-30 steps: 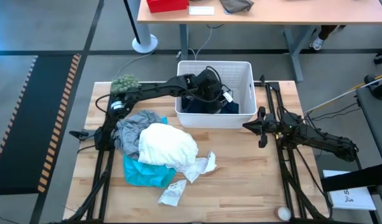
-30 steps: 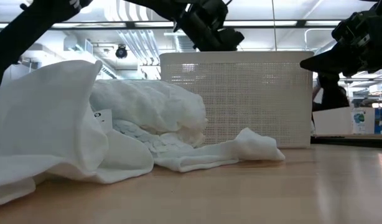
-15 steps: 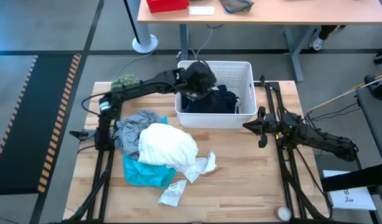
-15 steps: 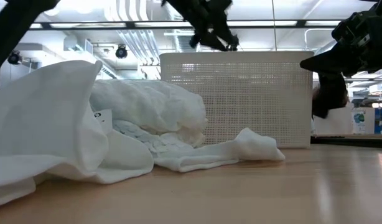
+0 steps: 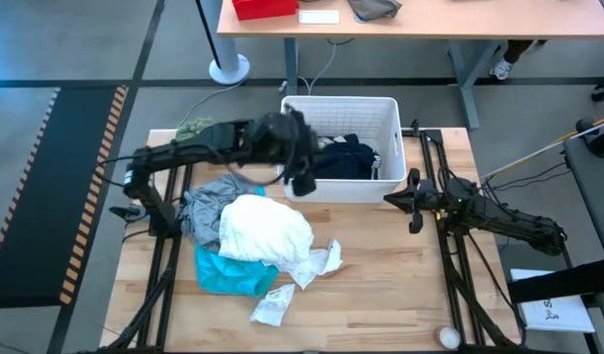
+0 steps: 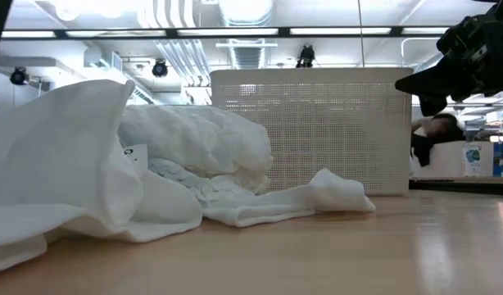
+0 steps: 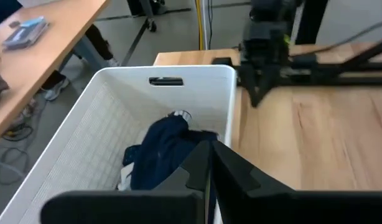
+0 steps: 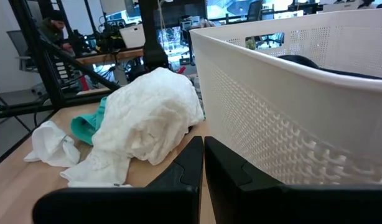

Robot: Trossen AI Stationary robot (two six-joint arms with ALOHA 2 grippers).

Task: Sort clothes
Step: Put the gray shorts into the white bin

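Navy garment [image 5: 343, 157] lies in the bin [image 5: 386, 110]; left gripper [image 5: 304, 183] hovers at its front wall, fingers together, empty.

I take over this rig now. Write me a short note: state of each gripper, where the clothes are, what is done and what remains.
Left gripper: fingers shut, empty, above the near-left corner of the white bin.
Right gripper: fingers shut, empty, waiting right of the bin.
Done: navy garment lies in the bin.
Left: grey garment, white garment, turquoise garment and white socks lie piled on the table, left of centre.
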